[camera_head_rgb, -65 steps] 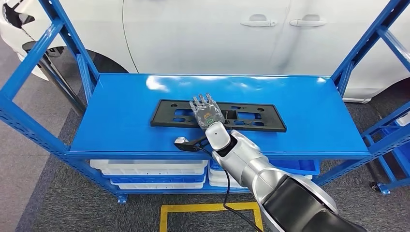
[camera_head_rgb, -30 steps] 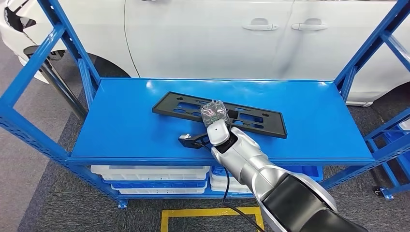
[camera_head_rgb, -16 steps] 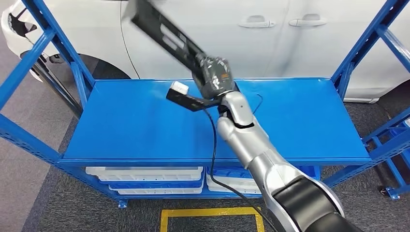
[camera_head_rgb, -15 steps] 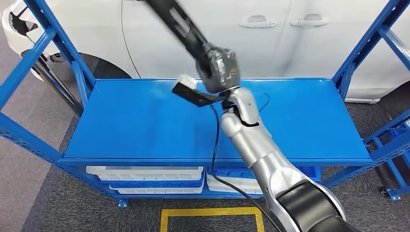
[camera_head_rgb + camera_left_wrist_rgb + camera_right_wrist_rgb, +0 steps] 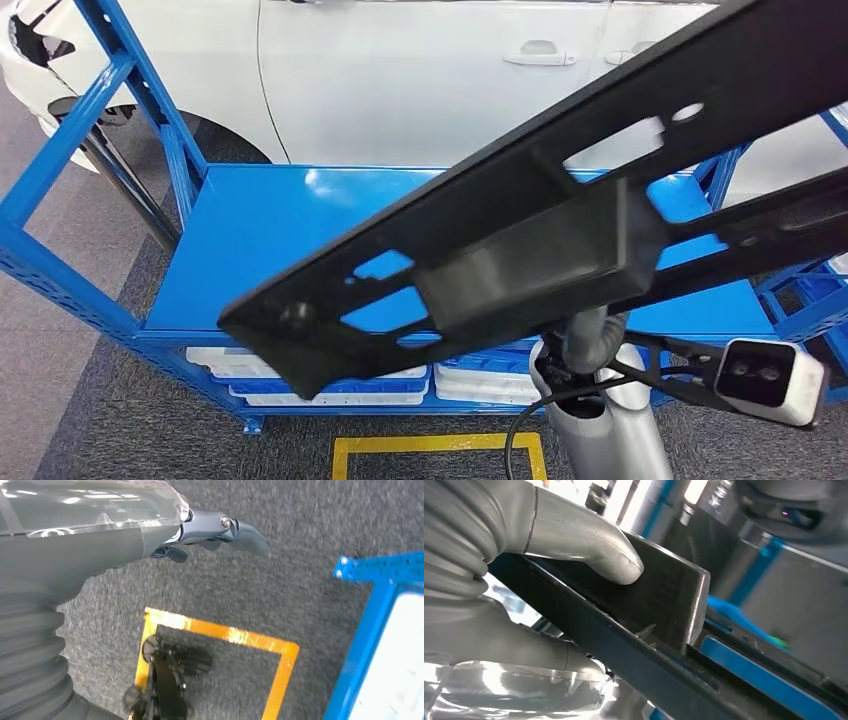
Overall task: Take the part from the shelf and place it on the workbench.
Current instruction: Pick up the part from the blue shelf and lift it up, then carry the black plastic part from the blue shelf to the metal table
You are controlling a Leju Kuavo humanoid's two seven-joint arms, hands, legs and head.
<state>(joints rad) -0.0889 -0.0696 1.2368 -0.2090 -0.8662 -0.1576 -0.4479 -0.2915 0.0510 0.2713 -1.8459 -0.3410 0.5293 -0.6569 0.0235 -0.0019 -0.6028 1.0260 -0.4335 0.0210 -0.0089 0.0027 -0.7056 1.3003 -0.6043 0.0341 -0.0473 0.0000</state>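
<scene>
**Part lifted off shelf, carried near the head camera**

Shelf (image 5: 260,250): blue, top deck bare. Part (image 5: 520,240): long black frame, tilted, held aloft in front of the shelf. Right hand (image 5: 539,580): thumb clamped on part's flange. Left hand (image 5: 150,535): hanging, fingers apart, holding nothing. Risk: off-centre grip, so the part may pivot, slip, or strike shelf uprights during turning.

Black slotted part (image 5: 520,250), tilted, held aloft
</scene>
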